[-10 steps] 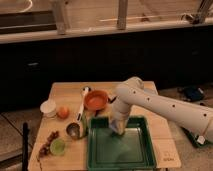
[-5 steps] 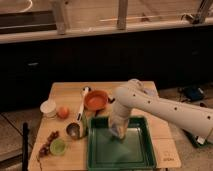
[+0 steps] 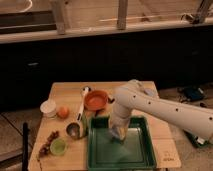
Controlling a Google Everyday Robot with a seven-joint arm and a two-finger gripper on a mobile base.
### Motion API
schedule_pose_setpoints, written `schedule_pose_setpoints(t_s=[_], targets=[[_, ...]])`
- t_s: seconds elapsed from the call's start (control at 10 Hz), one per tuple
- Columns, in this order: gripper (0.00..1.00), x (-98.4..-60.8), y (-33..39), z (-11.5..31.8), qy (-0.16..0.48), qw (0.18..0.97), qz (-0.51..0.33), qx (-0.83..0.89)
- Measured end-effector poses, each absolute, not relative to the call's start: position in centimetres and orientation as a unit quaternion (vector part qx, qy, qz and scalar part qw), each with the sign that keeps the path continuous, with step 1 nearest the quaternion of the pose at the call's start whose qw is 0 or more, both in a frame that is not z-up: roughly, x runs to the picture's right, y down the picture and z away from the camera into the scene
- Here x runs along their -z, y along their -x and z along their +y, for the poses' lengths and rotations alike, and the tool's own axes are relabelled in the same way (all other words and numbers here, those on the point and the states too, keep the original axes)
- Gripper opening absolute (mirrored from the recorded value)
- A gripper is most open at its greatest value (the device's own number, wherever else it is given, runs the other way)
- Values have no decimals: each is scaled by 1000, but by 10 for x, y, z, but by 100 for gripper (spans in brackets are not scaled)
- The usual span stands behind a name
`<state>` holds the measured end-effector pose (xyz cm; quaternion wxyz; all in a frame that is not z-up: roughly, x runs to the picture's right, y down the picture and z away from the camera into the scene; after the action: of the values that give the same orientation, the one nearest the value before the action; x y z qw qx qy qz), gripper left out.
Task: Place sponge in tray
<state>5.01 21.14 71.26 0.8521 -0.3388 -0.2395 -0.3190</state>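
Note:
A green tray [image 3: 102,150] lies on the wooden table [image 3: 65,92] at the front right. My white arm reaches in from the right and bends down over the tray. My gripper [image 3: 118,134] hangs low over the tray's middle, pointing down at its floor. A yellowish thing at its tip looks like the sponge [image 3: 118,132], but I cannot make it out clearly. It is about a hand's width above the tray floor.
An orange bowl [image 3: 96,99] sits behind the tray. A white spoon [image 3: 83,102], an orange fruit [image 3: 63,111], a white cup [image 3: 48,107], a metal cup [image 3: 73,130], a green cup [image 3: 58,146] and dark dried fruit [image 3: 46,144] lie on the left half.
The arm has shifted slightly and the gripper has stayed low over the middle of the tray. Nothing else on the table has moved.

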Motion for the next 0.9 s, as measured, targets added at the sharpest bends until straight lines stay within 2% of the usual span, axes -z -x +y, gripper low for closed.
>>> schedule_pose_setpoints(t_s=[0.5, 0.6, 0.9], targets=[[1, -708, -55, 226, 346, 853, -230, 315], [5, -706, -56, 229, 347, 854, -230, 313], [31, -703, -58, 234, 346, 856, -233, 305]])
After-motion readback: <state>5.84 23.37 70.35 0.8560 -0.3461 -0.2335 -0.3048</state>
